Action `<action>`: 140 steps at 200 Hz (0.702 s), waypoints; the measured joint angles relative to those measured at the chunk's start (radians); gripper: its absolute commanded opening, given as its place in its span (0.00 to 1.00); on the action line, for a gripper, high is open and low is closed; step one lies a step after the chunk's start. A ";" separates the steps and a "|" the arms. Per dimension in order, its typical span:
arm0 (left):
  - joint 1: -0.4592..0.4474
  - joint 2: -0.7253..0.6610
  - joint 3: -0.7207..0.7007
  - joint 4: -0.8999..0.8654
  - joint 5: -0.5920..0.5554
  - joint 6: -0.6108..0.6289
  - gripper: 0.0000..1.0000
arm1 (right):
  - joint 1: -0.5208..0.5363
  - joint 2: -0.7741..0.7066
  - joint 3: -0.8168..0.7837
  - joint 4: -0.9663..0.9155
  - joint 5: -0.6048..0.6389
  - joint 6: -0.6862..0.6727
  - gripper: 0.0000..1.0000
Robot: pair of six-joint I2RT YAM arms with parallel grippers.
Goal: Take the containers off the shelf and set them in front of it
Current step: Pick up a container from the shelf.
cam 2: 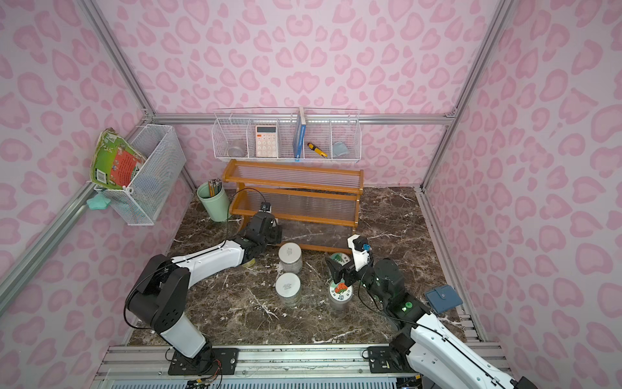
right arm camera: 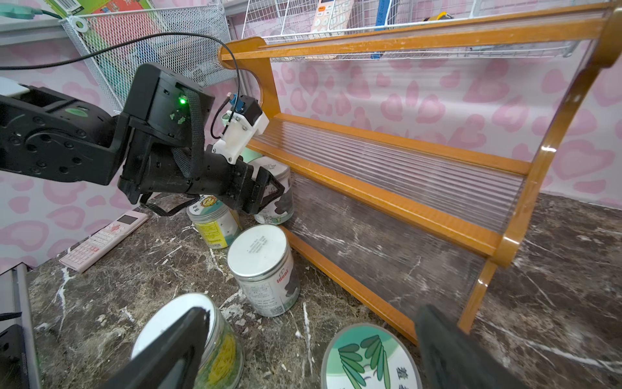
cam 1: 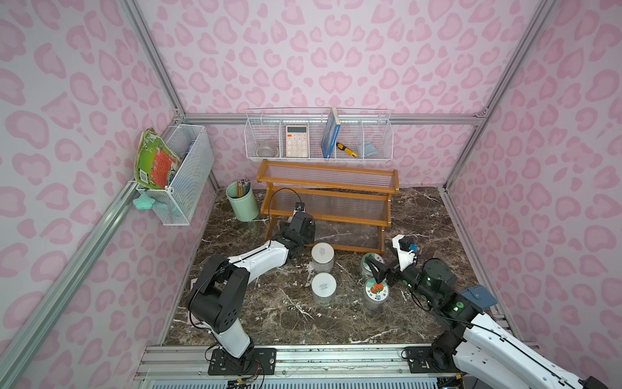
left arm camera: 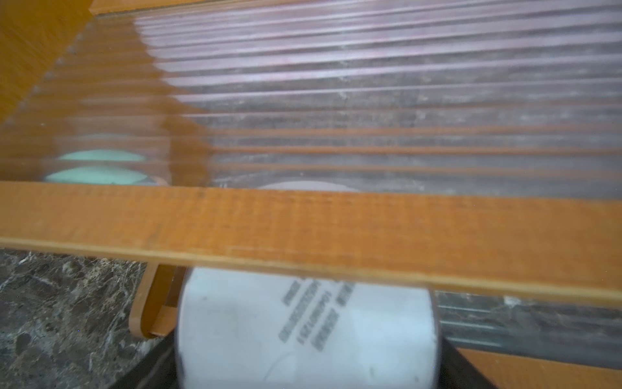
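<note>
Shelf's lower tier: left hand's [right arm camera: 274,193] jar [left arm camera: 303,330], wrist views.

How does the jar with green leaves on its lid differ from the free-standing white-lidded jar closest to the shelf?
The leaf jar carries a green leaf picture; the white-lidded jar only small print on plain white. The leaf jar sits under the open right end effector; the white-lidded jar has nothing above it. Both stand upright on the marble table before the shelf.
</note>
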 measured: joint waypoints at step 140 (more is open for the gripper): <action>-0.096 -0.193 -0.069 -0.175 -0.032 -0.070 0.67 | 0.000 -0.017 -0.009 0.001 -0.013 0.011 0.99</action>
